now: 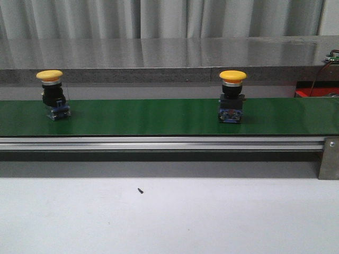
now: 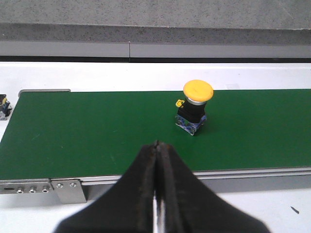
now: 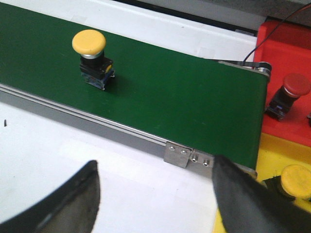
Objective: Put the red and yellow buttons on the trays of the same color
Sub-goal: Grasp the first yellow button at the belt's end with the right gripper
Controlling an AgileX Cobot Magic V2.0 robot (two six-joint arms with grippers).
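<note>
Two yellow buttons stand upright on the green belt [image 1: 148, 116], one at the left [image 1: 50, 95] and one right of centre [image 1: 232, 98]. Neither gripper shows in the front view. My left gripper [image 2: 156, 143] is shut with nothing in it, over the belt's near edge, short of a yellow button [image 2: 197, 104]. My right gripper [image 3: 154, 167] is open and empty over the white table, apart from a yellow button [image 3: 92, 58]. Past the belt's end a red tray [image 3: 282, 48] holds a red button [image 3: 291, 92], and a yellow tray [image 3: 277, 150] holds a yellow button [image 3: 295, 180].
An aluminium rail [image 1: 159, 143] runs along the belt's front, with a metal bracket [image 1: 328, 159] at its right end. A grey ledge [image 1: 169, 58] lies behind the belt. A small dark speck [image 1: 140, 190] lies on the white table. A small part [image 2: 4, 107] sits off the belt's left end.
</note>
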